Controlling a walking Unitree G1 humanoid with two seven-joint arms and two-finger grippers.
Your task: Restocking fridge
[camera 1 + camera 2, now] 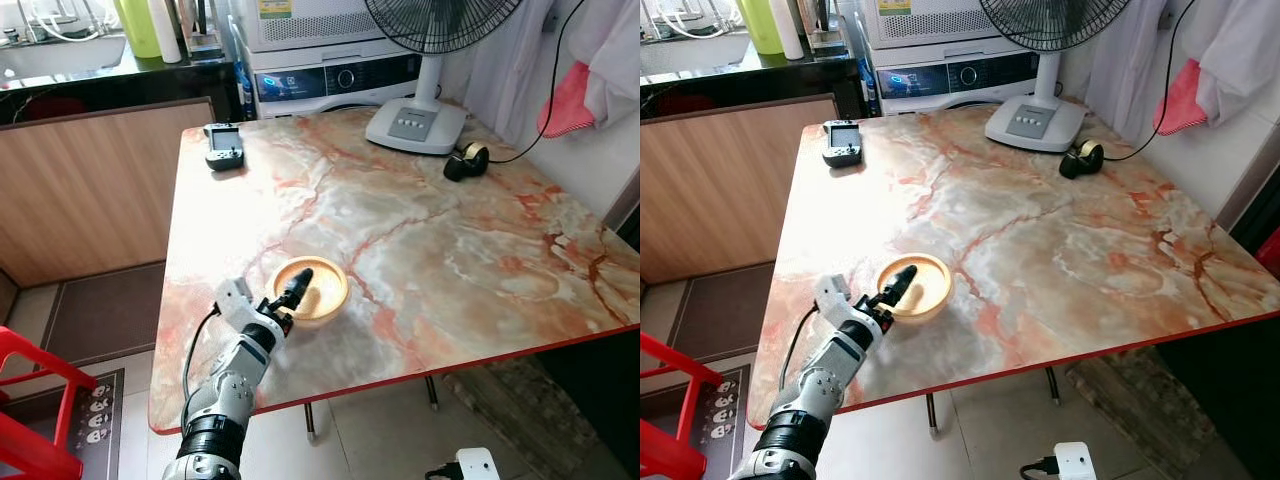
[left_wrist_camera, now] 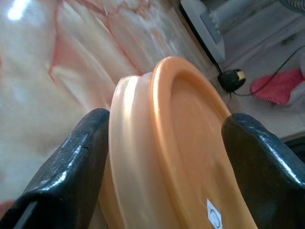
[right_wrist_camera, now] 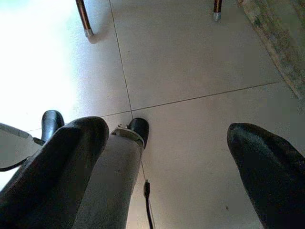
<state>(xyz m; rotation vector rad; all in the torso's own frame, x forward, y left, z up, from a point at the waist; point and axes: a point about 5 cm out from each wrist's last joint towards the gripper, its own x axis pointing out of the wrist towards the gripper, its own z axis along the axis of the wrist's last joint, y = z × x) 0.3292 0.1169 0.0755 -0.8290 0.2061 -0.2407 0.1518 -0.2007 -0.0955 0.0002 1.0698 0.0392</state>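
Observation:
A tub with an orange lid is held up near the front left edge of the marble table (image 1: 460,250). My left gripper (image 1: 292,290) reaches up from below the table edge and holds the tub by its top and bottom. In the left wrist view one finger (image 2: 71,162) lies against the tub's (image 2: 190,157) bottom, while the other finger (image 2: 262,162) is on its lid, so the gripper is closed on it. My right gripper (image 3: 167,131) hangs open over the tiled floor with nothing between its fingers.
A black handheld game console (image 1: 223,145) lies at the table's far left. A fan base (image 1: 415,125) and a black tape dispenser (image 1: 466,160) stand at the far right. A washing machine (image 1: 330,75) is behind, and a red stool (image 1: 30,400) on the floor at left.

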